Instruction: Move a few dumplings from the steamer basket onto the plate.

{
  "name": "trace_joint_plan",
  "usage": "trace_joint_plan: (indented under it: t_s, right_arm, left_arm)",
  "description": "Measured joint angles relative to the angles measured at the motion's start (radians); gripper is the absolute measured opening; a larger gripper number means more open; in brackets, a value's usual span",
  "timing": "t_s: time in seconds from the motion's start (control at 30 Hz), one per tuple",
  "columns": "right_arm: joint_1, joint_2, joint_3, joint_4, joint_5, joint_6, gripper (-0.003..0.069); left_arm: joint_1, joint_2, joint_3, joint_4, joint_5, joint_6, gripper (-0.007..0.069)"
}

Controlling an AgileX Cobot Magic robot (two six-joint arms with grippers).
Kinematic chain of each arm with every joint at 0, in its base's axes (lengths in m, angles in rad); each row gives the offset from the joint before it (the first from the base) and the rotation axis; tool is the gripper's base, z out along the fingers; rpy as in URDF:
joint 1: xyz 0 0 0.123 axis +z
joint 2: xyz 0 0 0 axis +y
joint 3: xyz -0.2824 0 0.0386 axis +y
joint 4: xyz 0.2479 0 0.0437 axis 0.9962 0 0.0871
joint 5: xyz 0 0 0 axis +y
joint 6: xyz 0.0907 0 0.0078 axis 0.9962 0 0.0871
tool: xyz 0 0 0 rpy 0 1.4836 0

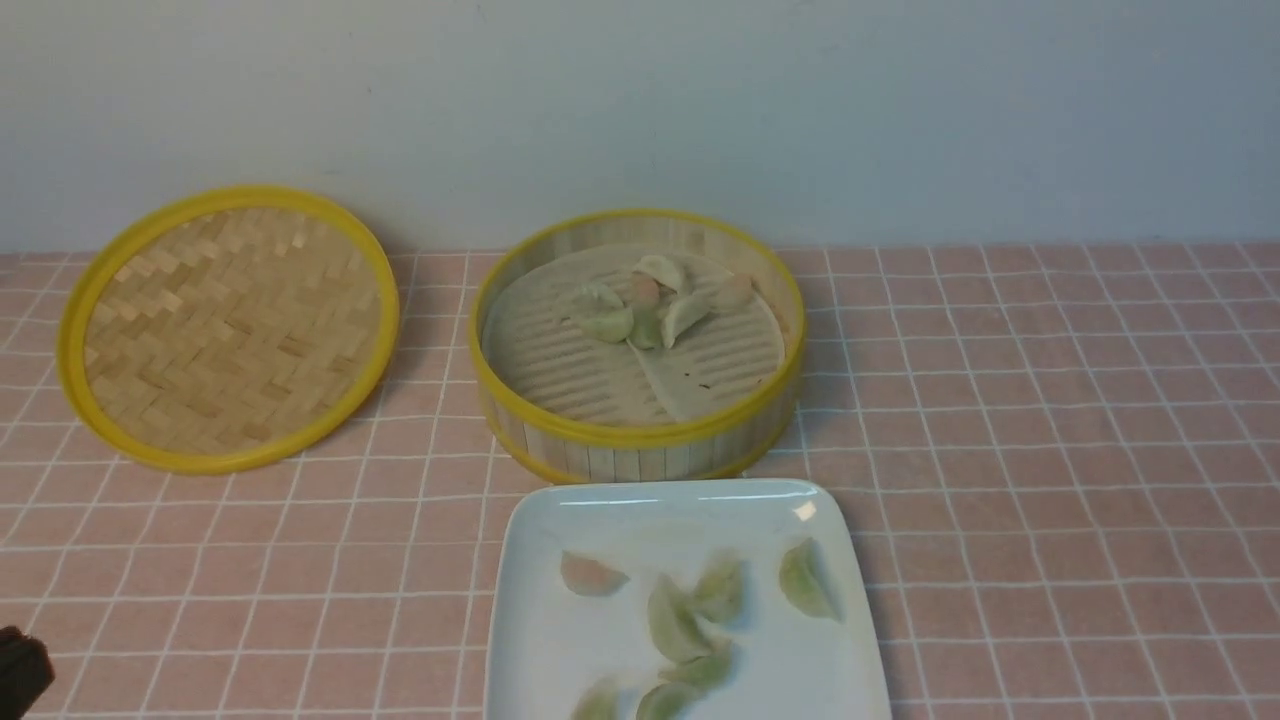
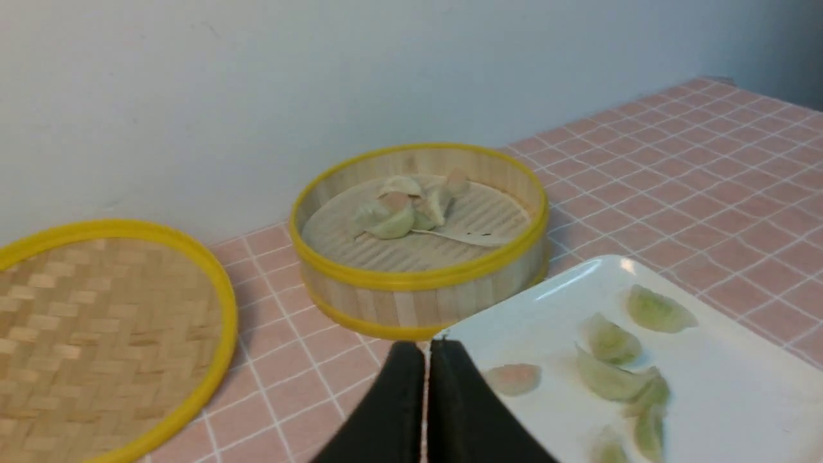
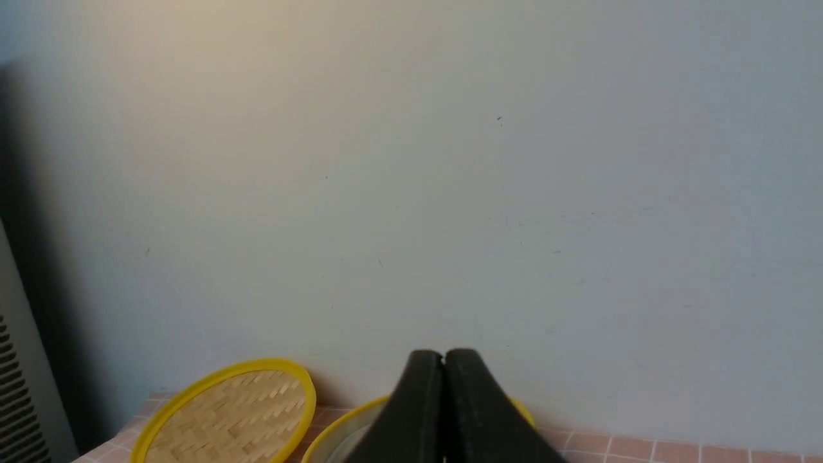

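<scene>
While both claws sit with tips together and nothing pinched, left gripper (image 2: pixel 427 347) is moving and right gripper (image 3: pixel 443 355) looks parked; my read is the transfer is done or paused. Dumplings (image 1: pixel 676 620) lie spread over the plate (image 1: pixel 540 660), mostly pale green, one pinkish near its left side. Another handful sits clustered mid-liner in the steamer basket (image 1: pixel 640 464). Only "a few" were asked for, so leaving those looks fine.

Plate is just on the near side of the basket, likely to keep the carry short. Lid (image 1: pixel 240 340) is off to the left, probably so a claw can drop in from above.

Edges: basket wall is upright all round, so any further pick should go in steep and lift over the yellow rim before coming across. Plate rim is low, easier to cross. Tiled surface right of basket and plate shows open room; left side is tighter with the lid there.
</scene>
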Motion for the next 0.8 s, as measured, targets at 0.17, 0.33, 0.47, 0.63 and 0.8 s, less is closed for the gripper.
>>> trace_joint_plan:
  t_s: [0.17,0.33,0.47,0.63,0.8]
  right_arm:
    - [0.000,0.000,0.000,0.000,0.002,0.000,-0.0015]
    - [0.000,0.000,0.000,-0.001,0.002,0.000,-0.0015]
    - [0.000,-0.001,0.000,-0.003,0.002,0.000,-0.0015]
    - [0.000,-0.001,0.000,-0.003,0.002,0.000,-0.0015]
    - [0.000,-0.001,0.000,-0.004,0.002,0.000,-0.0015]
  left_arm:
    - [0.189,-0.057,0.214,-0.006,-0.187,-0.008,-0.0006]
    - [0.313,-0.059,0.384,-0.018,-0.262,-0.009,-0.0006]
    - [0.368,-0.059,0.401,-0.020,-0.199,-0.009,-0.0006]
    - [0.376,-0.059,0.402,-0.021,-0.185,-0.009,-0.0006]
    - [0.376,-0.059,0.402,-0.022,-0.185,-0.009,-0.0006]
